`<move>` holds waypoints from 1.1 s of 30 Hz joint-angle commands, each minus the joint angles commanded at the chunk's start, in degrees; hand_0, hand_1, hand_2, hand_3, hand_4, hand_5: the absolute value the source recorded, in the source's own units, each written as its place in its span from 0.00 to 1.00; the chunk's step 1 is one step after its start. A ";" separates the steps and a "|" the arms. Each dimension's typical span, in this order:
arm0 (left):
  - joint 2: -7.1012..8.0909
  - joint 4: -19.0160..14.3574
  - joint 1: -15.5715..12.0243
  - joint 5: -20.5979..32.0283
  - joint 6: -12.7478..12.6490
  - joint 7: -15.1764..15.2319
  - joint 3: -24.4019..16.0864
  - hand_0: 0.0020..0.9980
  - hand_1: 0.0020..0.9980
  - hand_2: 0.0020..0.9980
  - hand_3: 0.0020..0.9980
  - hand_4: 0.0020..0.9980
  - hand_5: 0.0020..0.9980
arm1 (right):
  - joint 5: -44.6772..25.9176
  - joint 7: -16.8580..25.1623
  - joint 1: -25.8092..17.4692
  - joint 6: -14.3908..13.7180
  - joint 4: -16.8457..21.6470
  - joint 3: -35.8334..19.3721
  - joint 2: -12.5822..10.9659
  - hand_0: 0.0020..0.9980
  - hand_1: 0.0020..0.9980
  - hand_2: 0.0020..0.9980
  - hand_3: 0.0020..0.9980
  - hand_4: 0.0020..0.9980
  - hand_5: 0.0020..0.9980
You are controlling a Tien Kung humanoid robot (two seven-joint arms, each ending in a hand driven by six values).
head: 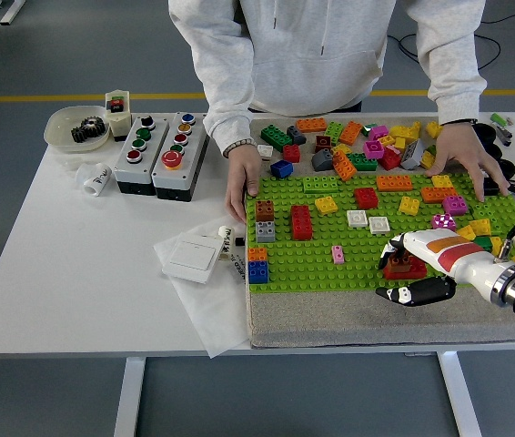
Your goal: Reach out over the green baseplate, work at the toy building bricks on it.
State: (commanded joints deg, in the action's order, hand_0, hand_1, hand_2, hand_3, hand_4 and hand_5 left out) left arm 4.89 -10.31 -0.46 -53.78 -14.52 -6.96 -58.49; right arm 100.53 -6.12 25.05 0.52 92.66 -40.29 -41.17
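On green baseplate [312,259]: robot hand [409,266]

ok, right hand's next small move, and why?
Probably close the fingers and thumb on the red-brown brick stack. The right hand brackets it on the baseplate, thumb below, but looks not yet clamped.

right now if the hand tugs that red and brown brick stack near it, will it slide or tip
The red and brown brick stack sits on the green baseplate, so it probably resists sliding. It looks low and wide, so tipping seems unlikely. The right hand brackets it, fingers apparently not clamped.
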 joint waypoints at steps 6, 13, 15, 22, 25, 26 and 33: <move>-0.01 0.00 0.06 0.11 -0.01 -0.01 0.11 0.76 0.79 0.84 0.75 0.79 0.70 | 0.04 -0.04 -0.14 0.06 -0.06 -0.18 0.06 0.64 0.64 0.70 0.58 0.82 0.50; 0.01 0.00 0.13 0.30 -0.03 0.05 0.26 0.76 0.79 0.84 0.75 0.79 0.69 | -0.09 -0.04 -0.30 0.08 -0.29 -0.36 0.24 0.64 0.64 0.70 0.58 0.83 0.50; 0.03 0.00 0.16 0.41 -0.02 0.07 0.38 0.76 0.79 0.84 0.75 0.79 0.69 | -0.15 -0.02 -0.35 0.07 -0.51 -0.39 0.31 0.64 0.64 0.70 0.58 0.83 0.50; 0.03 0.00 0.20 0.47 -0.02 0.06 0.44 0.76 0.79 0.84 0.75 0.79 0.69 | -0.29 0.06 -0.61 0.05 -1.03 -0.49 0.45 0.64 0.64 0.70 0.58 0.83 0.50; 0.03 0.00 0.22 0.46 -0.02 0.06 0.44 0.76 0.79 0.84 0.75 0.79 0.69 | -0.40 0.12 -0.52 0.01 -1.16 -0.42 0.48 0.64 0.64 0.70 0.58 0.83 0.50; 0.03 0.00 0.22 0.50 -0.03 0.07 0.47 0.76 0.79 0.84 0.75 0.79 0.69 | -0.39 0.12 -0.52 -0.02 -1.21 -0.44 0.50 0.64 0.64 0.70 0.58 0.83 0.50; 0.05 0.00 0.25 0.63 -0.04 0.10 0.59 0.76 0.79 0.84 0.76 0.79 0.69 | -0.38 0.04 -0.68 0.06 -1.45 -0.43 0.54 0.64 0.64 0.70 0.58 0.83 0.50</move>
State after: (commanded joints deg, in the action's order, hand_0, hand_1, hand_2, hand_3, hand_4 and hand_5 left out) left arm 4.94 -10.31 -0.21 -53.15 -14.56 -6.86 -57.90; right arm 100.14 -6.08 24.37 0.58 91.21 -40.72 -40.64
